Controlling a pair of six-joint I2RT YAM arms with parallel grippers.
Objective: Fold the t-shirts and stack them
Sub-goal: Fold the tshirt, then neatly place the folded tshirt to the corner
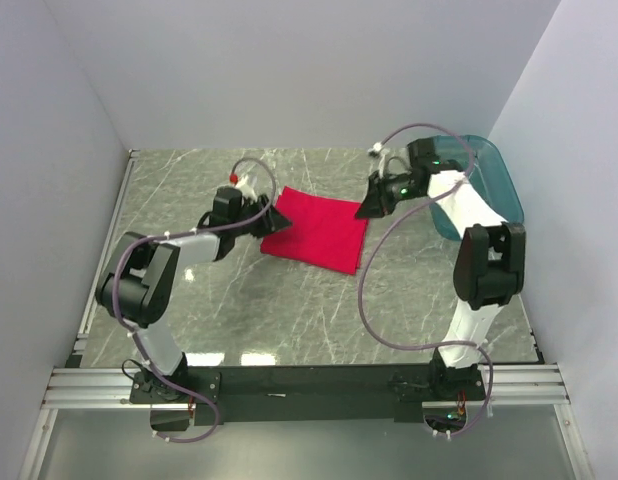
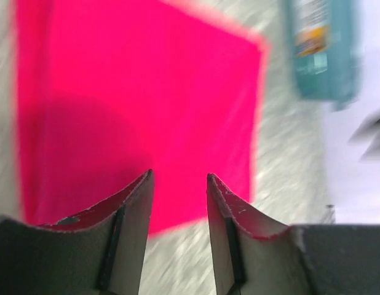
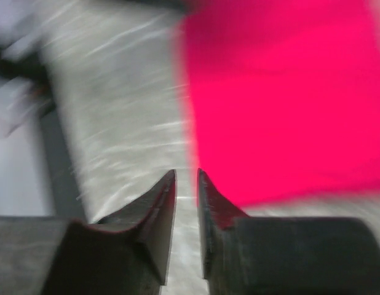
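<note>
We find the red t-shirt (image 1: 317, 232) lying flat as a folded rectangle in the middle of the counter (image 1: 289, 310), with no print or tag showing. We judge it light, soft and limp: it will sag and unfold unless pinched at two corners together. Our left claw (image 2: 178, 177) hovers at its left edge, jaws apart and empty. The right claw (image 3: 186, 172) sits just beside its far right corner, jaws narrowly apart, gripping nothing. The teal tub (image 2: 325, 67) beyond carries a sticker (image 2: 313, 27) too blurred to read.
</note>
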